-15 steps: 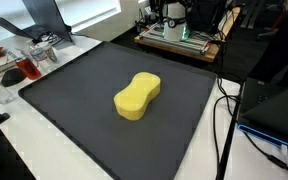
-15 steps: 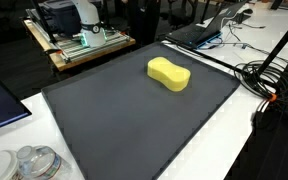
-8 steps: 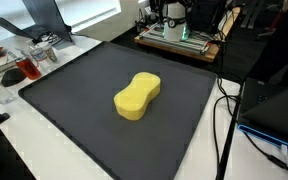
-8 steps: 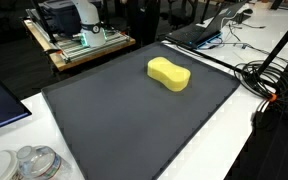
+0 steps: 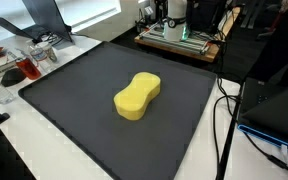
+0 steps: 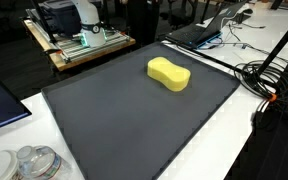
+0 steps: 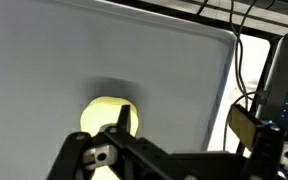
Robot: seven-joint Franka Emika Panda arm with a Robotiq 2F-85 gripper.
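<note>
Pincer hovers above yellow peanut-shaped foam sponge, jaws apart, holding nothing.
Sponge lies flat on dark grey mat, below pincer and offset under one fingertip, not under the gap. Judgement: shift so the gap straddles the sponge's narrow waist, then lower straight; foam looks soft, a light squeeze should do.

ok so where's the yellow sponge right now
In both exterior views the yellow sponge lies on the dark mat, well inside its edges. In the wrist view it sits low and left of centre.
</note>
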